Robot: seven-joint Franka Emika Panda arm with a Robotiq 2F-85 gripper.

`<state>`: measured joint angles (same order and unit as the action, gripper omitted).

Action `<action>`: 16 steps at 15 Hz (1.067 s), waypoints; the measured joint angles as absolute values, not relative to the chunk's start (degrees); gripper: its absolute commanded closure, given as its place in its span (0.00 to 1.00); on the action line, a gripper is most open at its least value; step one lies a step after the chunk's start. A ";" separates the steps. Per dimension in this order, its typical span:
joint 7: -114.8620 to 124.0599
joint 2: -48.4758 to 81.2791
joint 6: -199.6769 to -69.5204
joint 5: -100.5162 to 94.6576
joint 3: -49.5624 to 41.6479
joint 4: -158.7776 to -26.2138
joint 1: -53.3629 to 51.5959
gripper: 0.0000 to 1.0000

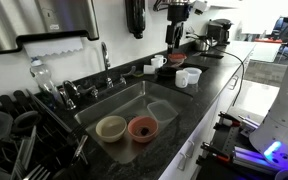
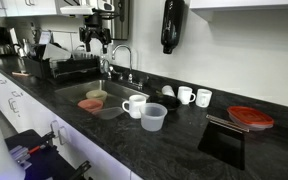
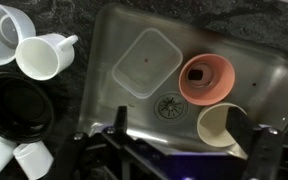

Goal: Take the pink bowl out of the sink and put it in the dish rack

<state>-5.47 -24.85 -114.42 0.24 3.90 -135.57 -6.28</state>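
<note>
Black bench (image 1: 209, 90) carries the sink (image 1: 116, 100), with the dish rack (image 1: 24, 135) just beside it. End effector (image 2: 94, 44) hangs above the sink, fingers spread, holding nothing. Pink bowl (image 3: 206, 78) sits upright in the sink, just beside the beige bowl (image 3: 216, 126).

The black two-fingered Robotiq gripper (image 2: 94, 42) is showing up dark and blocky in both exterior views. In the wrist view its matte black fingers (image 3: 246, 128) are appearing as straight, flat-sided bars. Above the gripper, a smooth white-shelled arm segment (image 2: 84, 6) is catching the light.
</note>
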 measured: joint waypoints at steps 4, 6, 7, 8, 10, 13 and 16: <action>-10.40 -17.55 -114.99 0.24 4.84 -134.85 -8.58 0.00; -13.75 -13.53 -115.16 0.63 4.90 -133.78 -9.27 0.00; -15.42 -11.94 -115.08 0.78 4.90 -133.17 -9.38 0.00; -16.35 -10.84 -115.06 0.79 4.83 -132.62 -9.35 0.00; -17.11 -10.16 -114.94 0.79 4.63 -131.98 -9.31 0.00; -17.20 -10.27 -114.85 0.79 4.62 -131.87 -9.31 0.00; -16.77 -10.20 -114.86 0.20 5.06 -131.83 -9.35 0.00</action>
<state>-16.77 -10.20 -114.86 0.20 5.06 -131.83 -9.35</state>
